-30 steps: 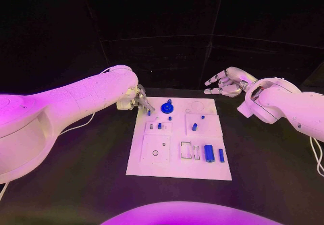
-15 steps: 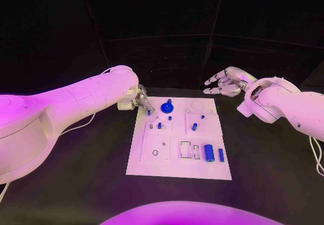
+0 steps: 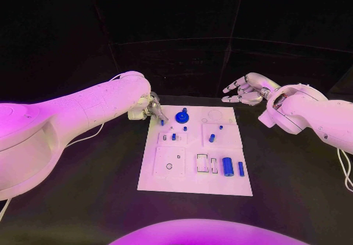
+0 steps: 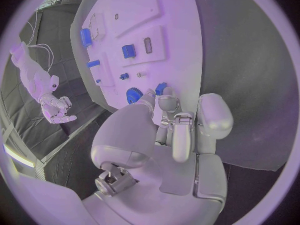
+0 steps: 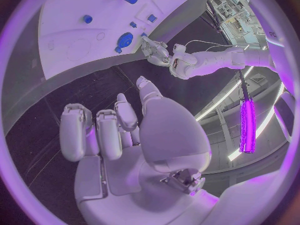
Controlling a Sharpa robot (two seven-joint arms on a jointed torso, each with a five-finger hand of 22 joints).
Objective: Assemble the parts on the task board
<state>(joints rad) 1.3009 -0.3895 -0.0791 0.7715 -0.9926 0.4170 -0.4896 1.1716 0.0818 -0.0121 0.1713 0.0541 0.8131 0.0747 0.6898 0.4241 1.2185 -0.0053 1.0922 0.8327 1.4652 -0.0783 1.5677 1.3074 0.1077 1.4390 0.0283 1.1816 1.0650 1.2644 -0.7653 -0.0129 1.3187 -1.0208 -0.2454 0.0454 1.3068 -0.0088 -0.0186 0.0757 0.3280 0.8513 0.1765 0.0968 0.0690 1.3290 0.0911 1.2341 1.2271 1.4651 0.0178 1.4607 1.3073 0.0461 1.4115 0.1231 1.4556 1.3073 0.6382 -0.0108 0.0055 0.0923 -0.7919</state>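
One small blue peg (image 3: 162, 122), seemingly upright, pinched by left hand (image 3: 151, 108); right hand (image 3: 246, 90) empty, spread.

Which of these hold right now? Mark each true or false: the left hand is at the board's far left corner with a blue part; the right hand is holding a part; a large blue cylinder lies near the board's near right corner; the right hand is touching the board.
1. Left hand at the task board's far left corner, fingers on a small blue part: true.
2. Right hand holds a part: false; it holds nothing, fingers apart.
3. Large blue cylinder lies near the near right corner: true.
4. Right hand touches the board: false; it hovers beyond the far right corner.
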